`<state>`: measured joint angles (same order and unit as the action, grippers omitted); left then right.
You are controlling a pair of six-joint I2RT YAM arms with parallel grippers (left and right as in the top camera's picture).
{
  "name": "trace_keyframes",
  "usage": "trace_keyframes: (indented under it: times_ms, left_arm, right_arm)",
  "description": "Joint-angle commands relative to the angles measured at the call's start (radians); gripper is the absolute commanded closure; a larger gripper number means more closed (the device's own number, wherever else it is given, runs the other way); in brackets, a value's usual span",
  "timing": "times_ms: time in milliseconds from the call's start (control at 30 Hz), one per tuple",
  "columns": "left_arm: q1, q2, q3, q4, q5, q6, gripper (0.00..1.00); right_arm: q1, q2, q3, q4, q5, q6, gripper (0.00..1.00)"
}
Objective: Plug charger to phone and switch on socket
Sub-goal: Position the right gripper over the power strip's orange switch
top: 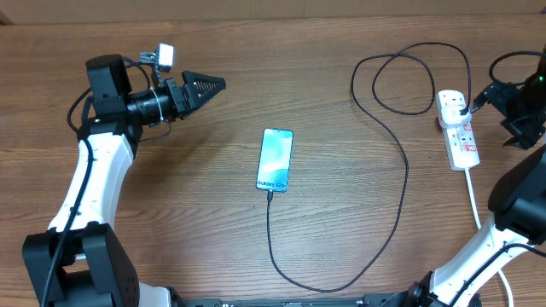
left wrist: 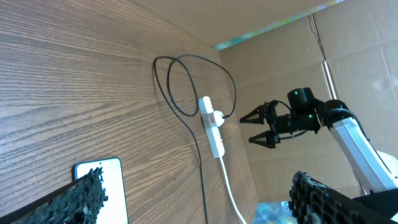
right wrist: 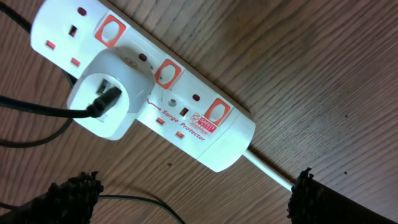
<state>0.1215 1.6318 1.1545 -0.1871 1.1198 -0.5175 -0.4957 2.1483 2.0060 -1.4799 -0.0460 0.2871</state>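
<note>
The phone [top: 275, 160] lies flat mid-table with its blue screen lit; its edge shows in the left wrist view [left wrist: 99, 180]. The black charger cable [top: 401, 183] joins the phone's near end, loops round the front and runs to a white adapter plugged into the socket [top: 459, 128]. In the right wrist view the socket [right wrist: 205, 134] shows red switches and the adapter [right wrist: 109, 93]. My left gripper [top: 209, 85] is open, raised at the far left, away from the phone. My right gripper [top: 512, 115] is open, beside and above the socket.
The socket's thick white cord [top: 474, 205] runs toward the table's near edge on the right. Spare loops of black cable [top: 401, 81] lie behind the socket. A cardboard wall [left wrist: 348, 68] stands past the table's right edge.
</note>
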Motion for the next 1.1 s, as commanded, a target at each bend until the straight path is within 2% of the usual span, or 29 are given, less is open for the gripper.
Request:
trace_keyframes:
  times_ms: [0,200,633,1067]
  left_arm:
    - [-0.002,-0.017,0.012,0.001,-0.006,0.016,0.0]
    - [-0.002,-0.017,0.012,0.001,-0.006,0.016,0.0]
    - [-0.002,-0.017,0.012,0.001,-0.006,0.016,0.0]
    - [-0.002,-0.017,0.012,0.001,-0.006,0.016,0.0]
  right_arm:
    - [0.0,0.007,-0.014,0.018,0.003,0.005,0.0]
    - [0.0,0.007,-0.087,0.097,0.085,0.085,0.0]
    - [-0.013,0.007,-0.283,0.31,0.124,0.133,0.0]
    - [-0.042,0.007,-0.298,0.421,0.122,0.133,0.0]
